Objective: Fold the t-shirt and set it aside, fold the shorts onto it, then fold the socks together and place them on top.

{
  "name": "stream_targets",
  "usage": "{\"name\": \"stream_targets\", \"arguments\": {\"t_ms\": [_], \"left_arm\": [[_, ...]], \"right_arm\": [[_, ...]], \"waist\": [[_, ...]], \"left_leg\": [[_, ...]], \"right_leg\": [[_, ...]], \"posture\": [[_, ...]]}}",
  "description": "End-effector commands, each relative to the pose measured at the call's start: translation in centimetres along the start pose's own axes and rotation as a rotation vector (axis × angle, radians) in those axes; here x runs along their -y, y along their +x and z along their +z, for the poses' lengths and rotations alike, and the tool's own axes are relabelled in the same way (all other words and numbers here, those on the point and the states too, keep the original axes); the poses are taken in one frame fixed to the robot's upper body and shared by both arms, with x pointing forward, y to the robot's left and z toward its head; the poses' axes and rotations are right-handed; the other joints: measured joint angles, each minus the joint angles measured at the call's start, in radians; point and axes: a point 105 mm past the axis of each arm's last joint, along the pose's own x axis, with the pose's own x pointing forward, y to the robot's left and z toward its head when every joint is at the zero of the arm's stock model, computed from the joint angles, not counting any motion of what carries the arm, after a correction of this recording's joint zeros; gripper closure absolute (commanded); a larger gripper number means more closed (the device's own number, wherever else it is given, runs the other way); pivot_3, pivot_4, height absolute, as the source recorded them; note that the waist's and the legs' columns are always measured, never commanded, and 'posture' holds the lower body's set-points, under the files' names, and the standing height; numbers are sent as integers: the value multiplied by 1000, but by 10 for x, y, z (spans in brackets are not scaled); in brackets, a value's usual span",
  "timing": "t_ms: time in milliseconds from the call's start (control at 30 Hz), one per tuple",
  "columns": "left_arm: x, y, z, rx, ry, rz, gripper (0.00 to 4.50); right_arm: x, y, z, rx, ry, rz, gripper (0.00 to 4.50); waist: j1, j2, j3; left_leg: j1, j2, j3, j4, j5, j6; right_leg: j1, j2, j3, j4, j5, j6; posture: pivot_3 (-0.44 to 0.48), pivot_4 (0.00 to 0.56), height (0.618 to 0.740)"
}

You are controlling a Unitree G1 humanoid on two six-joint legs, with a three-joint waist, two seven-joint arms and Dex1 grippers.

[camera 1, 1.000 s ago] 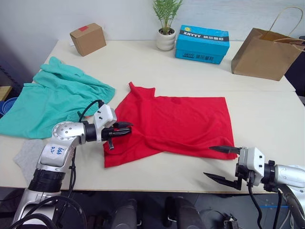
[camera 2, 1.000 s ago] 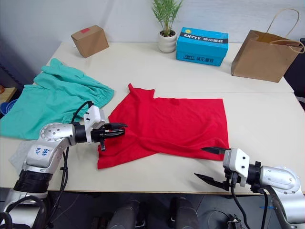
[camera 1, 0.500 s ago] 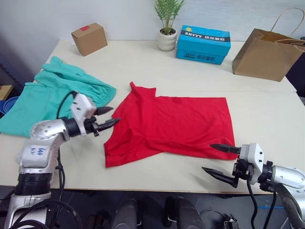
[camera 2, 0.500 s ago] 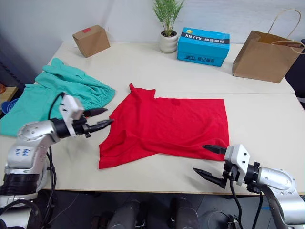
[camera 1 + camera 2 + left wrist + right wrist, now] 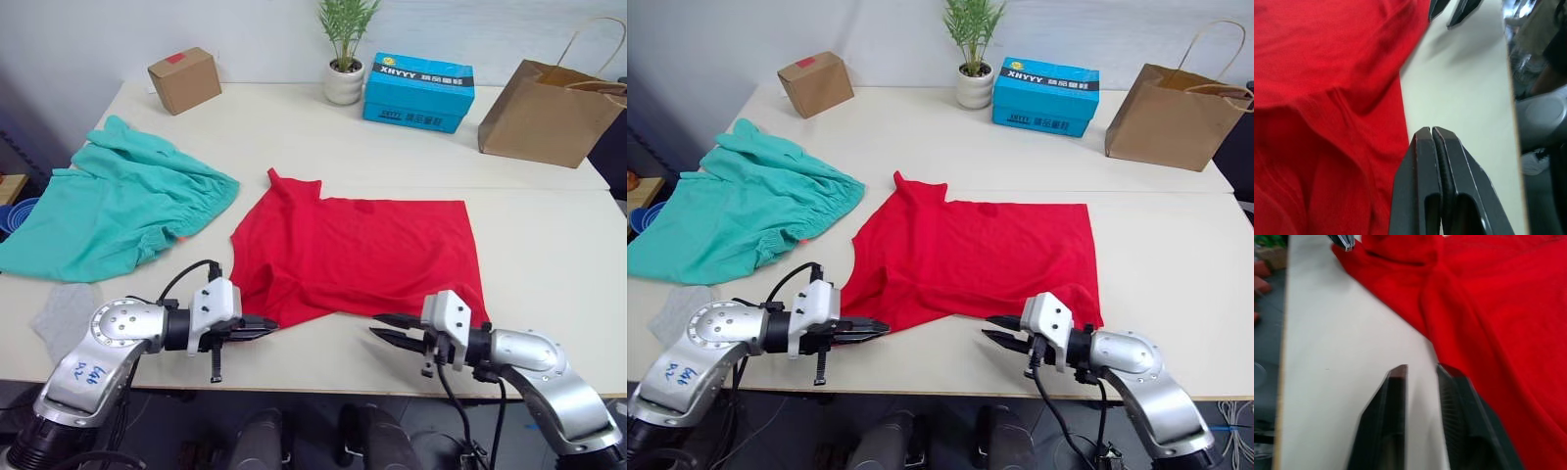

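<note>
The red t-shirt (image 5: 358, 255) lies spread in the middle of the table (image 5: 549, 245), its near edge rumpled. My left gripper (image 5: 271, 325) is low at the shirt's near-left edge; in the left wrist view its fingers (image 5: 1422, 161) press together beside the red cloth, and no cloth shows between them. My right gripper (image 5: 377, 327) points left along the near edge, fingers almost together over bare table, right next to the red hem (image 5: 1488, 362). The teal shorts (image 5: 108, 211) lie crumpled at the far left. A grey sock (image 5: 64, 313) lies near the front left corner.
Along the back stand a cardboard box (image 5: 183, 80), a potted plant (image 5: 343, 73), a blue box (image 5: 418, 91) and a brown paper bag (image 5: 549, 108). Both grippers are close to the table's front edge.
My left gripper dropped from the shirt's left side to its near-left edge and shut. My right gripper moved left along the front edge and closed from wide open.
</note>
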Motion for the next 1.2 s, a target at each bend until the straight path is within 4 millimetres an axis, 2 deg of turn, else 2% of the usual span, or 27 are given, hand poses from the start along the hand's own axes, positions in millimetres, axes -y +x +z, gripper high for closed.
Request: {"name": "stream_targets", "arguments": {"t_ms": [33,167,267,367,500,600,700,800,867,967,1033,1100,1200], "left_arm": [[-9,-3,-16,-75,-6,99,4500],[-24,-11,-22,-82,-41,197,4500],[-43,-16,-24,-46,-92,310,4500],[-57,-18,-25,-9,-119,384,4500],[-73,-16,-21,57,-150,451,4500],[-78,-18,-8,135,-189,452,4500],[-81,-25,-6,137,-205,454,4500],[-81,-35,-6,121,-197,442,4500],[-78,-39,-1,135,-180,403,4500],[-69,-38,12,161,-137,321,4500],[-63,-32,16,145,-100,273,4500],[-55,-20,16,119,-88,230,4500],[-48,-5,3,53,-90,229,4500]], "right_arm": [[21,3,-3,-28,-39,-125,4449],[38,-6,-14,-64,-39,-187,4449],[55,-21,-31,-122,-82,-234,4449],[75,-33,-39,-134,-115,-311,4449],[92,-44,-46,-131,-108,-373,4449],[107,-58,-55,-153,-101,-425,4449],[121,-72,-53,-151,-127,-466,4449],[134,-82,-30,-55,-167,-482,4449],[126,-78,-12,34,-166,-404,4449],[96,-69,5,97,-101,-203,4449],[77,-66,1,42,-74,-98,4449],[67,-65,-9,-20,-66,-65,4449],[69,-66,-26,-97,-67,-111,4449]], "waist": [[-3,0,0],[-1,0,0],[1,0,0],[-1,-1,0],[-2,-1,-1],[-2,-2,-1],[-3,-2,-1],[-6,-2,-1],[-7,-2,-1],[-12,-2,-1],[-13,-2,-1],[-7,-2,-1],[-3,-2,-1]], "left_leg": [[0,0,0,0,0,0],[-1,0,0,0,0,0],[0,0,0,0,0,1],[0,0,0,0,0,1],[1,0,0,0,0,1],[1,0,1,0,0,1],[1,0,1,2,0,1],[1,0,1,2,0,1],[1,0,1,2,0,1],[1,0,0,1,0,1],[0,1,0,1,0,1],[0,0,0,1,0,1],[0,0,0,1,0,2]], "right_leg": [[-1,0,0,0,0,0],[-1,0,0,0,0,0],[0,0,0,0,0,0],[1,0,0,0,0,0],[1,0,0,1,0,0],[1,0,0,1,0,0],[1,0,0,1,0,0],[1,0,0,2,0,0],[1,0,0,2,0,0],[1,0,-1,2,0,0],[1,0,-1,1,0,0],[2,0,-1,0,0,0],[2,-1,0,0,0,1]], "posture": [[0,150,740],[0,150,740],[0,150,740],[0,150,740],[0,150,740],[0,150,740],[0,150,740],[0,150,740],[0,150,740],[0,150,740],[0,150,740],[0,150,740],[0,150,740]]}}
